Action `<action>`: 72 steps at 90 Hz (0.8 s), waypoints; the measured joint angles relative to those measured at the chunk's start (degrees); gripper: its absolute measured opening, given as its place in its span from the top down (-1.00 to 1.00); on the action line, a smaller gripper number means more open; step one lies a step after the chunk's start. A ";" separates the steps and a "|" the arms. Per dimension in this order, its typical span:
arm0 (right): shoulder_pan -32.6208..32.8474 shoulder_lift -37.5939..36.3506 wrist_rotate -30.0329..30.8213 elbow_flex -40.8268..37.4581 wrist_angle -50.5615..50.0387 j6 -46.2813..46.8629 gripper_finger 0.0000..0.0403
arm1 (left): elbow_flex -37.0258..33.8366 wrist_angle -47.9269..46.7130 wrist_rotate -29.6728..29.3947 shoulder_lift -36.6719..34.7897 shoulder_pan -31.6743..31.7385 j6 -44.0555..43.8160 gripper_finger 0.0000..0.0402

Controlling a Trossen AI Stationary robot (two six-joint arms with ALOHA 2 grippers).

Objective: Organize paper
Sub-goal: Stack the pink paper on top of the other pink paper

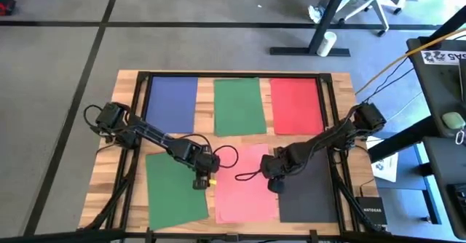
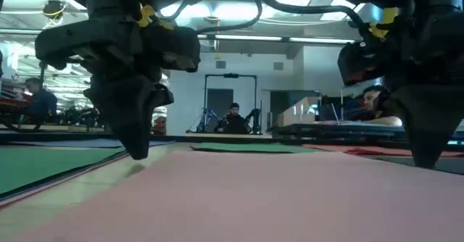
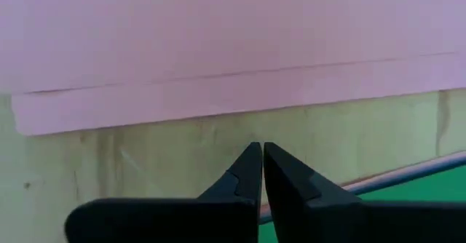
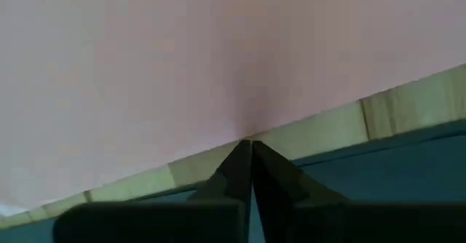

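Six piles of paper lie flat on the wooden table. Blue (image 1: 172, 102), green (image 1: 239, 106) and red (image 1: 295, 105) lie along the far side. A second green (image 1: 175, 188), salmon pink (image 1: 246, 186) and dark grey (image 1: 309, 192) lie along the near side. My left gripper (image 3: 261, 148) is shut, its tips low over the bare wood strip (image 3: 182, 156) between the near green sheet (image 3: 408, 199) and the pink sheet (image 3: 218, 39). My right gripper (image 4: 247, 144) is shut, its tips at the pink sheet's edge (image 4: 218, 142) beside the dark grey sheet (image 4: 408, 170). My left gripper points down at the wood strip with shut fingers (image 2: 136, 152); whether the tips touch the wood I cannot tell. My right gripper points down with shut fingers (image 2: 426, 161) right at the pink sheet's right edge; whether they press on that edge I cannot tell.
A black frame (image 1: 233, 76) runs around the table top, with cables along both sides. Beyond the far edge stand a chair (image 1: 364, 3) and a desk leg. People sit in the room behind (image 2: 233, 119). A side table with boxes (image 1: 444, 126) stands to the right.
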 joint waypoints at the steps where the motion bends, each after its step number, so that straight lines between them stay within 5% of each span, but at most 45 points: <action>1: 0.00 0.00 0.00 0.00 0.01 0.01 1.00 | 0.00 0.01 0.06 0.00 0.00 -0.07 1.00; 72: -0.07 -0.17 -0.98 -2.84 5.91 0.92 1.00 | -0.01 0.17 0.18 0.00 -0.33 -1.56 1.00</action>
